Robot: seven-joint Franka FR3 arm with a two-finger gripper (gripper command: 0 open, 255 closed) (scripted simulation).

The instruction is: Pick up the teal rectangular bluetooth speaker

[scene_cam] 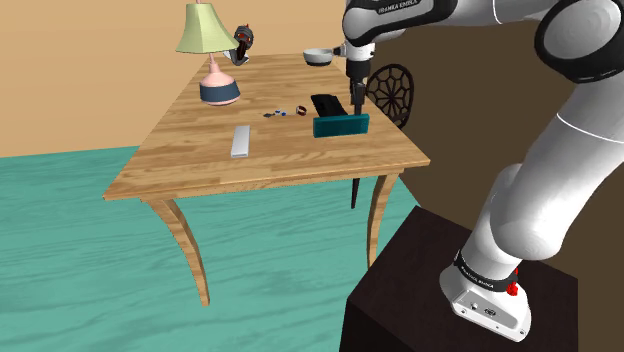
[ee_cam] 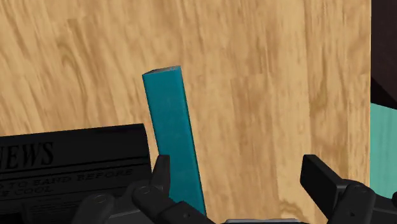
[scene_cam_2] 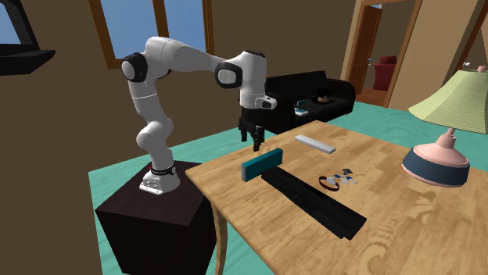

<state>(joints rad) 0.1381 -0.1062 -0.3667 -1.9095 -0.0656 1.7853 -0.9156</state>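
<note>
Open wide, the black gripper [scene_cam: 356,98] hangs just above the teal rectangular bluetooth speaker [scene_cam: 341,124], right of centre in the upper half of the shoulder view. In the wrist view one fingertip [ee_cam: 161,173] sits just beside the speaker's [ee_cam: 172,127] long face while the other stands well apart from it, so nothing is clasped. The speaker stands on a long edge on the wooden table [scene_cam: 200,165], near the edge closest to the robot's stand. Touching or nearly touching it lies a black newspaper [ee_cam: 70,172] with "NEWS" lettering. A grey remote [scene_cam: 241,141] lies at centre frame, and a lamp [scene_cam: 210,58] with a pale green shade stands at the upper left of the shoulder view.

In the second exterior view the gripper [scene_cam_2: 255,143] is near the centre, over the speaker [scene_cam_2: 261,164].
</note>
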